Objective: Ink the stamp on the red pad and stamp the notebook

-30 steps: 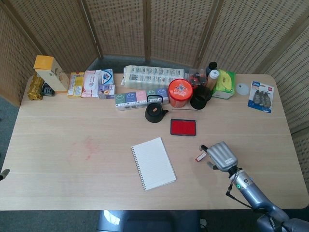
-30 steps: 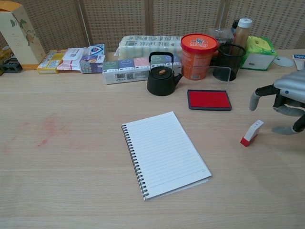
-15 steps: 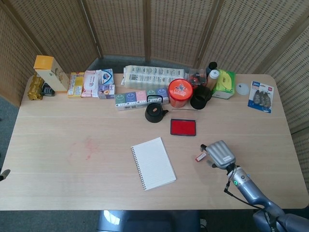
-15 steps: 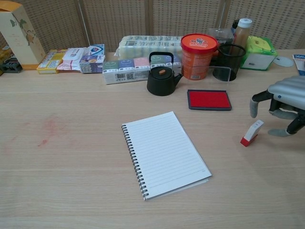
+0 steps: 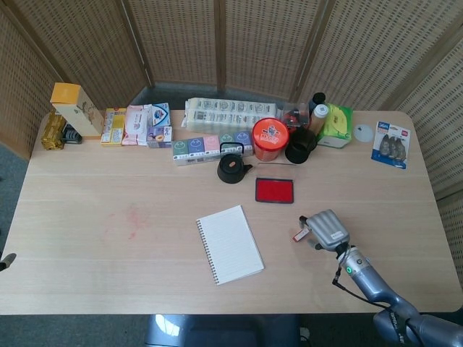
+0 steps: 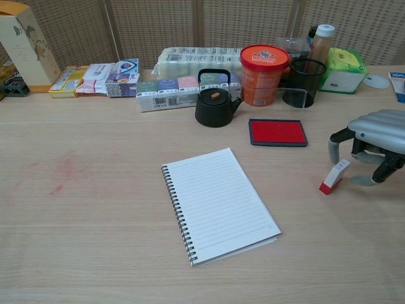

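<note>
The small white stamp with a red base (image 5: 299,234) (image 6: 333,177) lies tilted on the table, right of the notebook. My right hand (image 5: 327,230) (image 6: 373,136) hovers over its right side, palm down, fingers (image 6: 333,143) spread and curved down near the stamp's top without gripping it. The red ink pad (image 5: 274,190) (image 6: 278,132) lies open beyond the stamp to its left. The spiral notebook (image 5: 229,244) (image 6: 218,204) is open at a blank lined page in the middle of the table. My left hand just shows at the left edge of the head view.
A black teapot (image 6: 214,101), an orange tub (image 6: 264,73) and a black mesh cup (image 6: 306,82) stand just behind the pad. Boxes and packets (image 5: 210,116) line the back edge. A faint red stain (image 5: 130,217) marks the left side of the table.
My right hand has drifted a little left and lower, closer over the stamp. The stamp, the pad and the notebook have not moved.
</note>
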